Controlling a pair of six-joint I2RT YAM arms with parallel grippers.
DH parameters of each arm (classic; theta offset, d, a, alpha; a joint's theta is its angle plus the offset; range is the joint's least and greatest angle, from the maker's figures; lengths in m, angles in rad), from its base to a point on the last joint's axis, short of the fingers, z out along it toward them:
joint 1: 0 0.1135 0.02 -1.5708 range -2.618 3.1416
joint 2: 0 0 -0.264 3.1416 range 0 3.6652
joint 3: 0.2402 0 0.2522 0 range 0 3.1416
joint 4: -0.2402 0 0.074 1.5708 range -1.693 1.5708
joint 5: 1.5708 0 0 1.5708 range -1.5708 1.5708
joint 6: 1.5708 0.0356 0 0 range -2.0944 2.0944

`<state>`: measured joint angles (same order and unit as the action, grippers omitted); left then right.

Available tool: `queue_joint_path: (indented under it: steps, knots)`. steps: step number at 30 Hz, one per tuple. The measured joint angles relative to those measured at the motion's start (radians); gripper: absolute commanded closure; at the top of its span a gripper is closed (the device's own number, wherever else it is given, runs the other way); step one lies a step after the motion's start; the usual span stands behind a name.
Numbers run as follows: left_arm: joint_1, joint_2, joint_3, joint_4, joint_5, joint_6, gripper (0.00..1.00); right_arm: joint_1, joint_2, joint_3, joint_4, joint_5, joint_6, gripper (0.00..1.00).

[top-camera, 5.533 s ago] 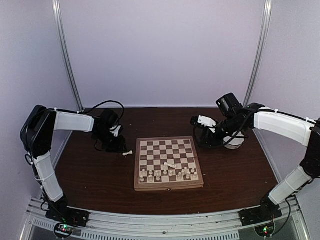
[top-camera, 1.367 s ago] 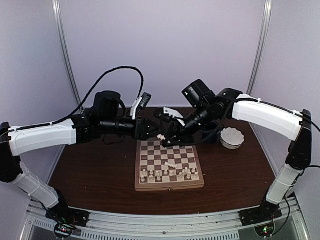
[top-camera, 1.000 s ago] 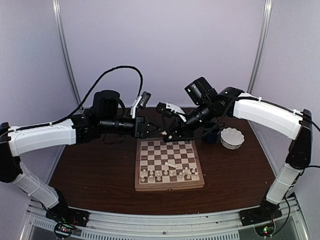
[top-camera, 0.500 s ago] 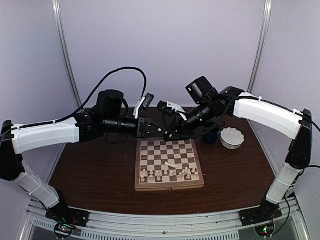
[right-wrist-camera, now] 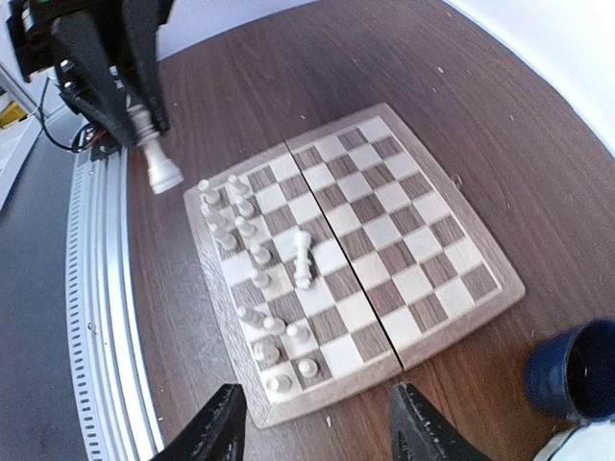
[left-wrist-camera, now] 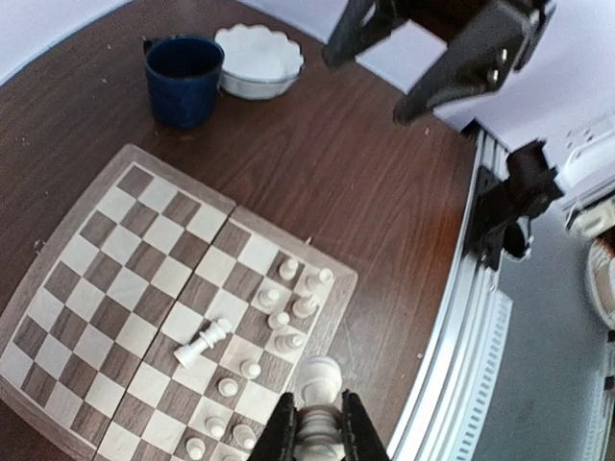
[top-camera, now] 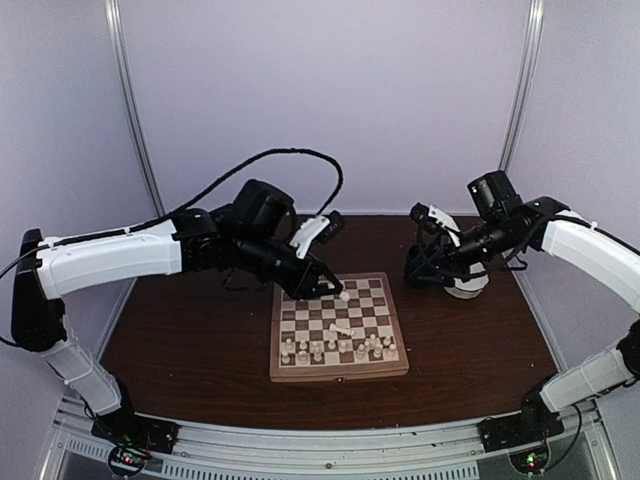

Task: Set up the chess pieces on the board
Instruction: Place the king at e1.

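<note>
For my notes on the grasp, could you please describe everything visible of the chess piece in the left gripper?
The chess piece is cream-white and smooth, with a slim ringed stem and flared round base. The left gripper pinches its upper part; the base hangs free, tilted, above the board.
</note>
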<state>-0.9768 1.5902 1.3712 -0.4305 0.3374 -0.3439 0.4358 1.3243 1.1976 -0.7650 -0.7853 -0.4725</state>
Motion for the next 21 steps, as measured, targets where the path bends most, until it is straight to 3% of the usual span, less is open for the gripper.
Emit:
queue_joint_path:
  steps: [4, 11, 21]
  knots:
    - [-0.098, 0.119, 0.103, -0.158, -0.092, 0.104, 0.95, -0.095, -0.071, -0.116, 0.039, 0.016, 0.006, 0.43]
    - [-0.222, 0.323, 0.242, -0.352, -0.228, 0.216, 0.96, -0.151, -0.078, -0.135, 0.116, 0.042, 0.009, 0.42]
    - [-0.235, 0.406, 0.308, -0.433, -0.305, 0.235, 0.96, -0.151, -0.078, -0.144, 0.148, 0.041, 0.009, 0.42]
